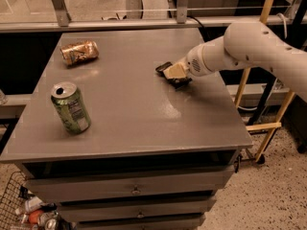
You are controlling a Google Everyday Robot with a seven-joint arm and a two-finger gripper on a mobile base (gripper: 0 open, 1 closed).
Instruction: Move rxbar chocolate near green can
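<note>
Gripper [175, 74] low at small flat black-wrapped rxbar chocolate [163, 67] poking out beside it, hold unclear; likely light, slick, so pinch across its width.

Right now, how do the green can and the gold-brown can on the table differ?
The green can stands upright; the gold-brown can lies on its side. The green can looks intact, the gold-brown can dented. The green can is front left, the gold-brown can back left. Both are on the table, away from the gripper at the rxbar chocolate, right side.
</note>
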